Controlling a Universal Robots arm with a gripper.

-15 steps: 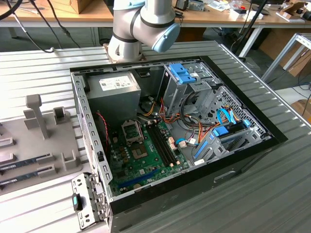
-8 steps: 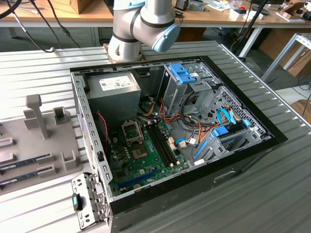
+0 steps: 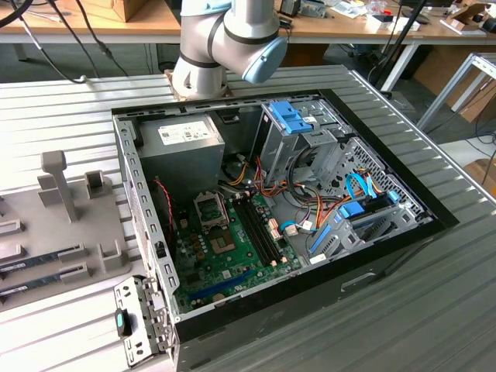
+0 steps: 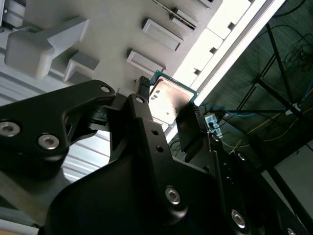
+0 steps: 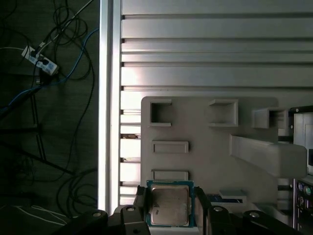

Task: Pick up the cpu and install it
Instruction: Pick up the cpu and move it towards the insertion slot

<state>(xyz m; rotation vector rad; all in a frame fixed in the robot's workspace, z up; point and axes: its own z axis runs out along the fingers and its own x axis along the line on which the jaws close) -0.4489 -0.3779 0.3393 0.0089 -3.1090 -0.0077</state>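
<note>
The cpu (image 5: 169, 204) (image 4: 165, 98) is a flat square chip with a silver-grey top and a thin green rim. In both wrist views it sits between the black fingers (image 5: 140, 201) (image 4: 188, 121) of my gripper (image 5: 169, 208) (image 4: 165, 105), which is shut on its two opposite edges. It hangs over the pale grey fixture plate (image 5: 210, 161), close to that plate's edge by the ribbed metal table. In the exterior view the motherboard's square socket (image 3: 210, 208) lies uncovered inside the open computer case (image 3: 271, 209), and the arm's joints (image 3: 225, 39) stand behind the case.
The fixture plate (image 3: 70, 232) lies at the exterior view's left with raised grey blocks and long narrow memory sticks (image 3: 35, 262). Inside the case are a power supply (image 3: 182, 143), drive cages (image 3: 302, 132) and bundled cables. Beyond the table's rail, cables lie on the floor (image 5: 49, 98).
</note>
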